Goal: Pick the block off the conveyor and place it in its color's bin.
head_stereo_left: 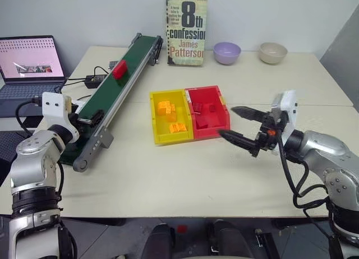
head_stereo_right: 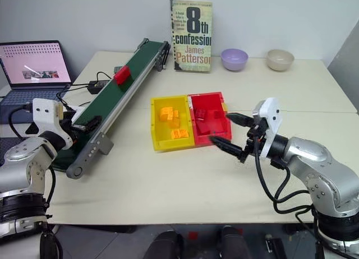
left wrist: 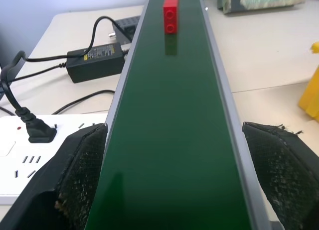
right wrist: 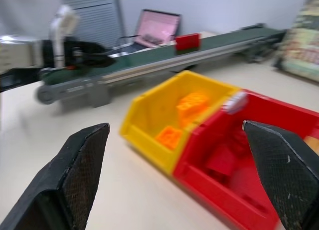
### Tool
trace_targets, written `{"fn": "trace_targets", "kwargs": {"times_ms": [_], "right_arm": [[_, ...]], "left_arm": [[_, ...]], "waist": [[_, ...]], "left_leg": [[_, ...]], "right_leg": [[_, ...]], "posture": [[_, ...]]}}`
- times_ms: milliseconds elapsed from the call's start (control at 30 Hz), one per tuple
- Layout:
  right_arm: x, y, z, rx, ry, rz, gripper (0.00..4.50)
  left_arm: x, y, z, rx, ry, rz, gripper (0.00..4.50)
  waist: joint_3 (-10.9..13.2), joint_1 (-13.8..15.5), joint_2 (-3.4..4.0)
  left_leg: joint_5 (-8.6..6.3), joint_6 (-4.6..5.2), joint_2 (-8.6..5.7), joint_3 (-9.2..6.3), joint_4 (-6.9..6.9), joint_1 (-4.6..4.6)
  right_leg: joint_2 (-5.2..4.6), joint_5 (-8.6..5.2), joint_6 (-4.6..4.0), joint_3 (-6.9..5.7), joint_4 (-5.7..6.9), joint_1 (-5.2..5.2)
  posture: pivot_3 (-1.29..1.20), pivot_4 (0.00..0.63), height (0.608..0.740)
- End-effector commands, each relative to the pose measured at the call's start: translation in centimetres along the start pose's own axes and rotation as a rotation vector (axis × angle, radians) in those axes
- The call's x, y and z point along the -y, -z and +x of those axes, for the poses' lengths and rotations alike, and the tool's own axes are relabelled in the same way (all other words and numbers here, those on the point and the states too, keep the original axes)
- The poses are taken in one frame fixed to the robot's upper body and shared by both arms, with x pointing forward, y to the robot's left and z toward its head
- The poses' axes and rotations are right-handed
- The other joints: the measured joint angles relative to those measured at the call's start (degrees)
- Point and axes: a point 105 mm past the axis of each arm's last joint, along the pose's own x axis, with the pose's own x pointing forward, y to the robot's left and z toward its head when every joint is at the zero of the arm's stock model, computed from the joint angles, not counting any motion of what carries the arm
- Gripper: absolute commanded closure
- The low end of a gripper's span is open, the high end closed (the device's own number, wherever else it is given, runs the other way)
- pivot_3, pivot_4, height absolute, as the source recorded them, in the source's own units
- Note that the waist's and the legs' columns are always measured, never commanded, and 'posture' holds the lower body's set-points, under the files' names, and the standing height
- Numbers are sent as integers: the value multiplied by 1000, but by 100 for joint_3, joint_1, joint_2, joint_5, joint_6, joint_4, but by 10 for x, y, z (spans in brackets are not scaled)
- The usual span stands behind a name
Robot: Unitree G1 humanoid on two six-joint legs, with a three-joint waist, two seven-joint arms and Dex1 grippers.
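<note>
On conveyor [head_stereo_left: 115, 96], block [head_stereo_left: 119, 69] lengthwise.

A small red block [head_stereo_left: 119, 69] is lying on the dark green conveyor [head_stereo_left: 115, 96] in the upper left; the red bin [head_stereo_left: 207, 112] is sitting mid-frame, holding red blocks.

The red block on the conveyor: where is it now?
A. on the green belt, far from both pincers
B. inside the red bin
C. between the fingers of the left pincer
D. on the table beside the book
A: the red block lies on the conveyor belt, well ahead of the open left pincer, untouched.
</note>
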Motion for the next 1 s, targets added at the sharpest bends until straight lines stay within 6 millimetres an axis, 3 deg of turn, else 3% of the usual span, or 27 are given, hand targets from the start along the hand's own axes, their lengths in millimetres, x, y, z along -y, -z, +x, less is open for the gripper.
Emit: {"fn": "trace_targets", "kwargs": {"times_ms": [33, 767, 867, 1000], "right_arm": [[-4, -12, 5, 35, -36, -25, 0], [-8, -13, 6, 54, -15, -11, 0], [-7, -12, 5, 54, -12, -9, 0], [-7, -13, 5, 59, -10, -5, 0]], "left_arm": [[-3, -15, 5, 53, -15, 32, 10], [2, -17, 18, 68, 16, 29, 10], [-2, -18, 17, 77, -9, 31, 410], [-2, -15, 14, 71, -4, 20, 1359]], "waist": [[0, 0, -1], [1, 1, -1], [1, 1, -2], [1, 1, -2]], "left_leg": [[0, 0, 0, 1, 0, 0], [0, 0, -3, -1, 1, -7], [0, 0, -3, -2, 1, -7], [0, 0, -3, -1, 1, -7]], "right_leg": [[0, 0, 0, 1, 0, 0], [-26, 2, 0, -3, -2, -3], [-26, 2, 0, -3, -2, -3], [-26, 2, 0, -3, -2, -3]], "posture": [[0, 150, 740], [0, 150, 740], [0, 150, 740], [0, 150, 740]]}}
